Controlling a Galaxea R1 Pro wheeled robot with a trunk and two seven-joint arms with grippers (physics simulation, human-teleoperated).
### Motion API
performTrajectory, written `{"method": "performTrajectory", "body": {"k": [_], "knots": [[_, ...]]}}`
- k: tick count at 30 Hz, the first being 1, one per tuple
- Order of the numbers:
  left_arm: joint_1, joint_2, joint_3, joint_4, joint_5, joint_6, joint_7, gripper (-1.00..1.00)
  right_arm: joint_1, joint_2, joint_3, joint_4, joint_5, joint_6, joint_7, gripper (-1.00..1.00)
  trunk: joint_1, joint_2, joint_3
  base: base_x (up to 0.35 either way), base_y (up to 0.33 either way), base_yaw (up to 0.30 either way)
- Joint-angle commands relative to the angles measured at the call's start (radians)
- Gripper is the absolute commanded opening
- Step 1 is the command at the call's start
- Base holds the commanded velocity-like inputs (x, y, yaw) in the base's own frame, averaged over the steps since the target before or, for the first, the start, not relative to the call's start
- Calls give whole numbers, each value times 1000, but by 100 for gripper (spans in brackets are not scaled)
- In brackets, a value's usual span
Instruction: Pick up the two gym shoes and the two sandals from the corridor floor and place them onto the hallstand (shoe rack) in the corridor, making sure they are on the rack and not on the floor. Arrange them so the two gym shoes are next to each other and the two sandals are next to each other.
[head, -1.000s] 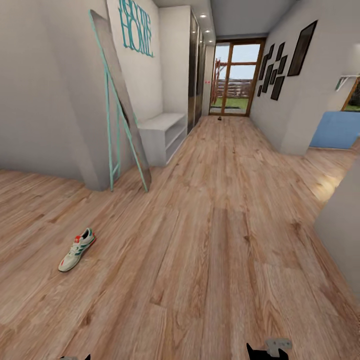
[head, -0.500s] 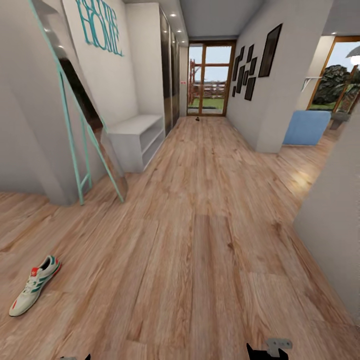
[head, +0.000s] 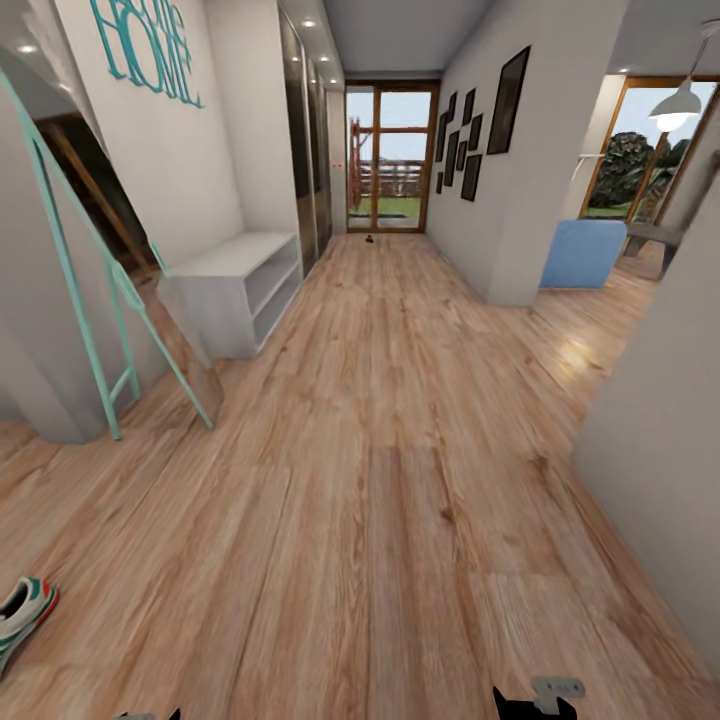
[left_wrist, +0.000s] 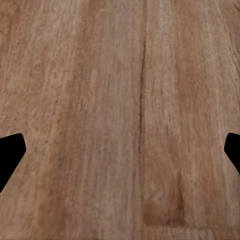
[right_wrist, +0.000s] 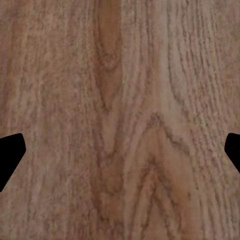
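Note:
One white gym shoe (head: 22, 612) with green stripes and a red-orange heel lies on the corridor floor (head: 400, 480), cut off by the head view's lower left edge. The light-grey hallstand (head: 235, 285) stands against the left wall further ahead, its top and shelves bare. A small dark object (head: 369, 238), too small to identify, lies far down by the glass door. The sandals are not recognisable. My left gripper (left_wrist: 120, 155) and right gripper (right_wrist: 120, 155) both hang open over bare planks, fingertips wide apart. A bit of the right gripper (head: 540, 698) shows at the head view's bottom.
A teal-framed mirror (head: 100, 330) leans on the left wall before the hallstand. A mirrored wardrobe (head: 300, 150) follows behind it. A grey wall (head: 660, 450) closes in at the right, with a blue block (head: 583, 253) in the opening beyond it.
The head camera has swung to the right and moved on. The whole picture has shifted left, so the gym shoe now sits at the lower left edge. Both grippers stay open.

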Motion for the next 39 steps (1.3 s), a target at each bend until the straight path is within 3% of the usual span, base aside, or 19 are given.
{"method": "performTrajectory", "body": {"k": [1, 39], "knots": [[-1, 0, 6, 1, 3, 1, -10, 100, -1, -1, 8, 1, -10, -4, 5, 100, 0, 0, -1, 338, 0, -15], [-1, -3, 6, 1, 3, 0, -10, 100, 0, -4, 9, 34, -7, -5, 5, 100, 0, 0, -1, 338, 0, -2]]}}
